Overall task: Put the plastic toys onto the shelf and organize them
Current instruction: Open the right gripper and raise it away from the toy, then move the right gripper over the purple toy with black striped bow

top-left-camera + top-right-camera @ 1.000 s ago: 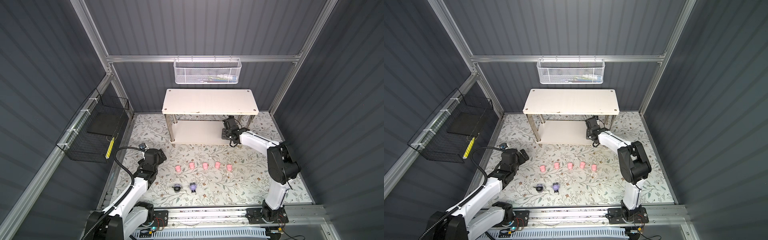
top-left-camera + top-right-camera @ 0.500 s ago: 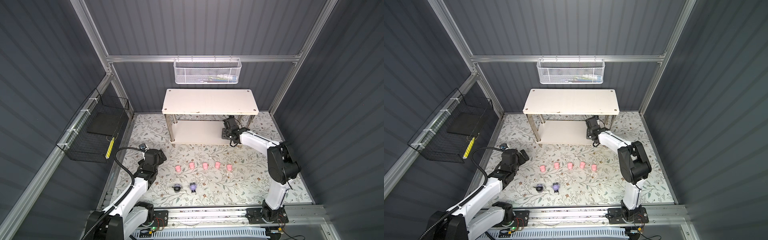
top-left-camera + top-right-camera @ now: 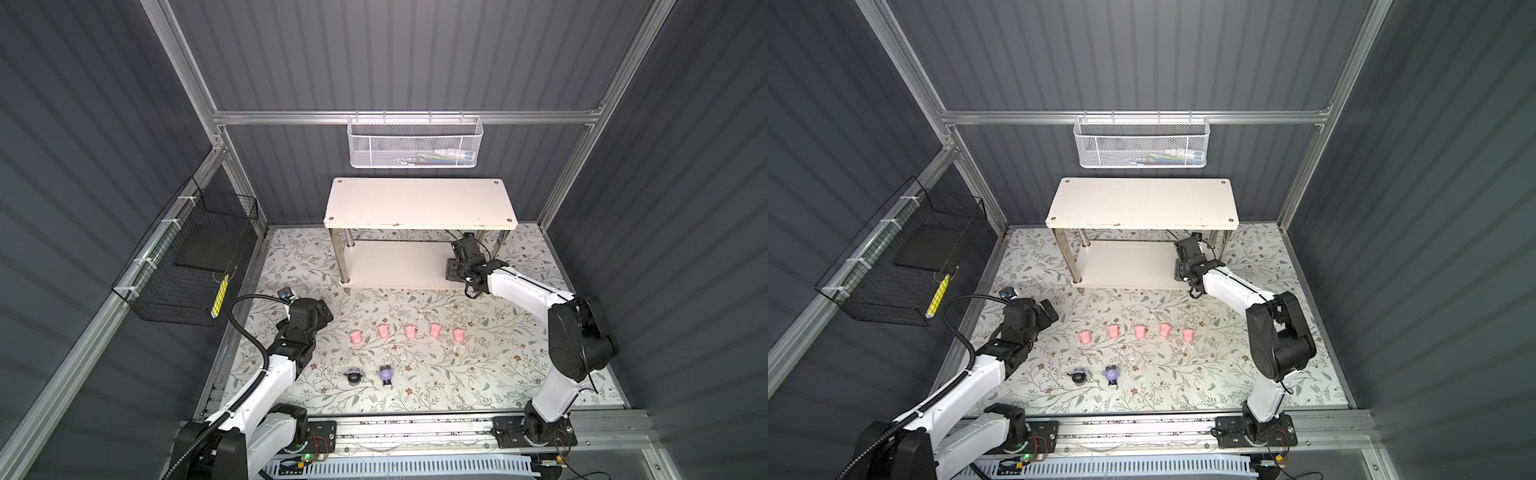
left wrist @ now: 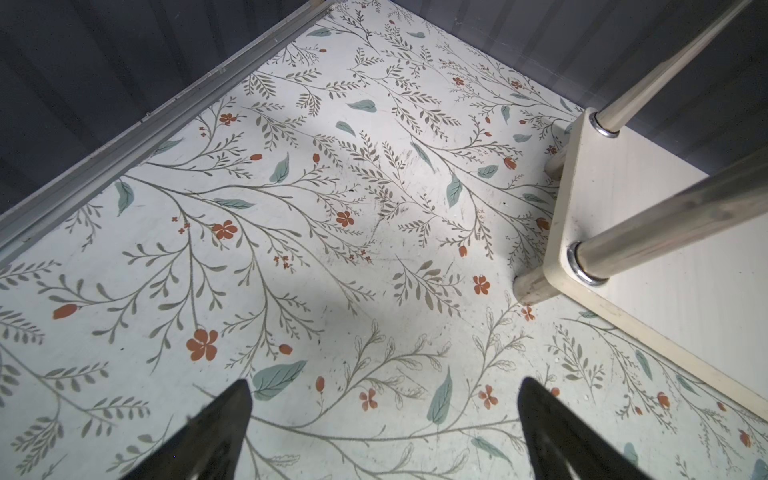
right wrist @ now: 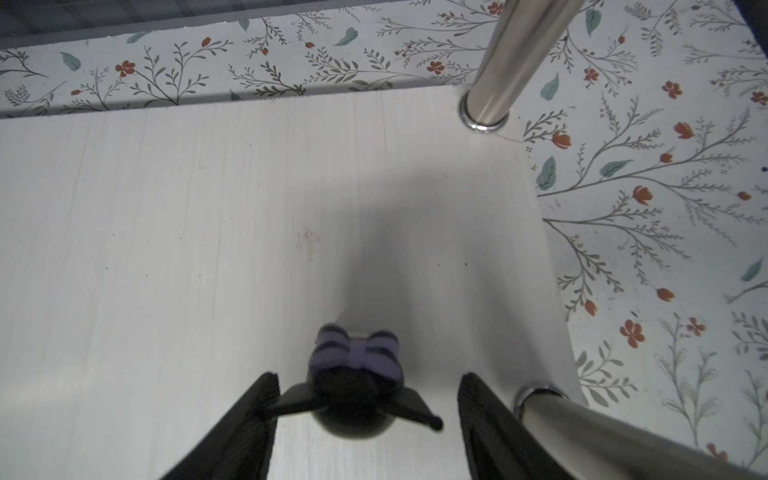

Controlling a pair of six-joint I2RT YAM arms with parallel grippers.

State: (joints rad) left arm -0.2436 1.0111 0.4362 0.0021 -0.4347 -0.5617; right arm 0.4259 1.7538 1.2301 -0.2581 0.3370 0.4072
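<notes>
In both top views the right pincer reaches in over the right end of the lower tier of the shelf, beneath its top board. Five pink toys stand in a row on the floral desk, well apart from that pincer, on the side of the arm bases. Two lavender toys lie farther from it again. The left pincer hangs over the desk with its jaws apart, and the end of the pink row is near it.

In the left wrist view, the left pincer stands wide apart with only bare desk between its jaws. A corner of the shelf's lower tier lies ahead of it, to one side.

In the right wrist view, the right pincer is parted. A lavender-and-black toy sits on the lower tier between its jaws. One jaw touches the toy's black ear tip, while the other stands clear of it.
</notes>
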